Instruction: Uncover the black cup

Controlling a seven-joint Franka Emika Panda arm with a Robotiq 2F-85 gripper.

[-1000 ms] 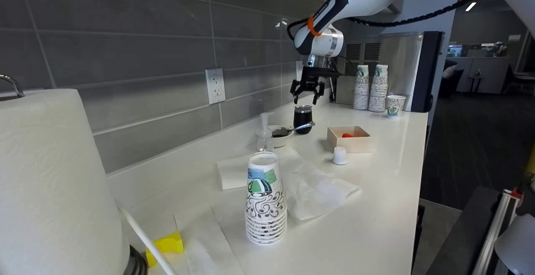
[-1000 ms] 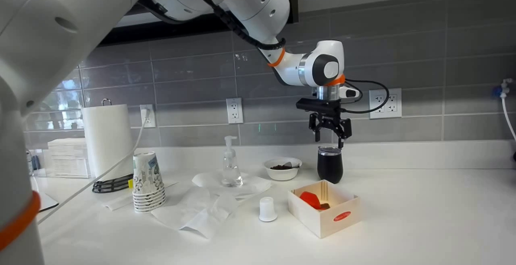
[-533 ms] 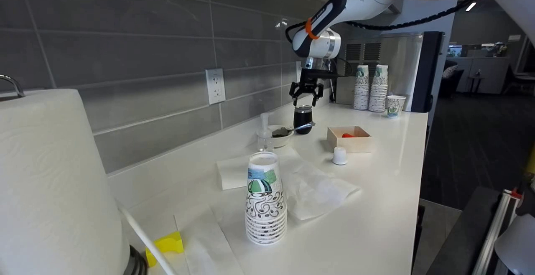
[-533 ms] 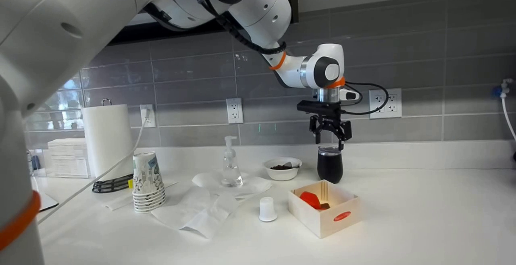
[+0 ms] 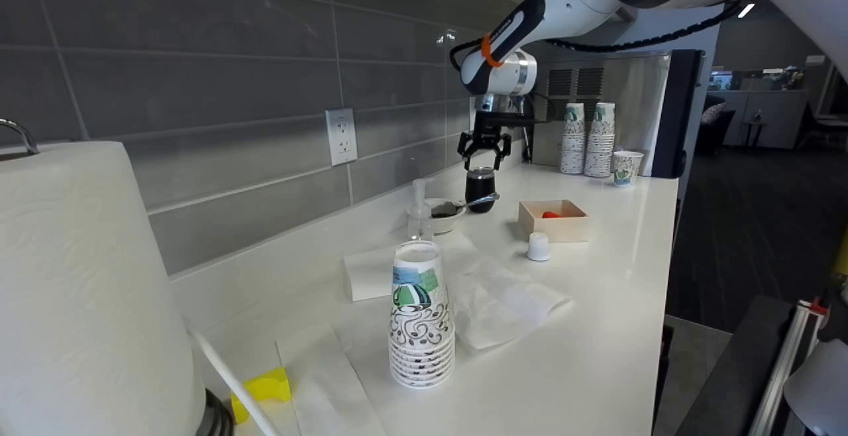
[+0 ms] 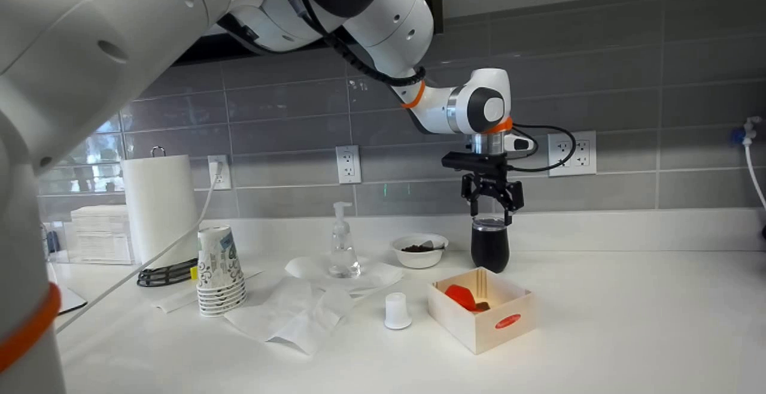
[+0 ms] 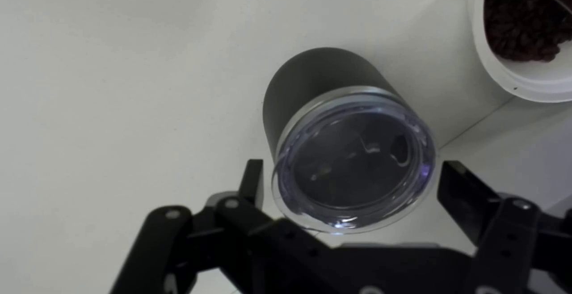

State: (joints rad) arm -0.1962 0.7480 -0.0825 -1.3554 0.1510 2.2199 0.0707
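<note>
We find the gripper (image 6: 491, 217) slightly lower than a second ago; its fingers (image 7: 253, 182) stand parted, one to each side of the clear lid (image 7: 351, 162) in the wrist view; the lid sits on the cup (image 6: 490, 250), upright on the counter (image 6: 628, 310) beneath; the bowl (image 6: 413, 260) stands near it; so does the box (image 6: 508, 325), a red thing (image 6: 459, 296) inside; farther off we see the pump bottle (image 6: 343, 254) and stacked paper cups (image 6: 219, 271).

in an exterior view: along long white counter (image 5: 616, 330) | in an exterior view: facing grey tiled wall (image 6: 598, 70) | wrist view: close above black cylindrical cup (image 7: 313, 77), shared by all
</note>
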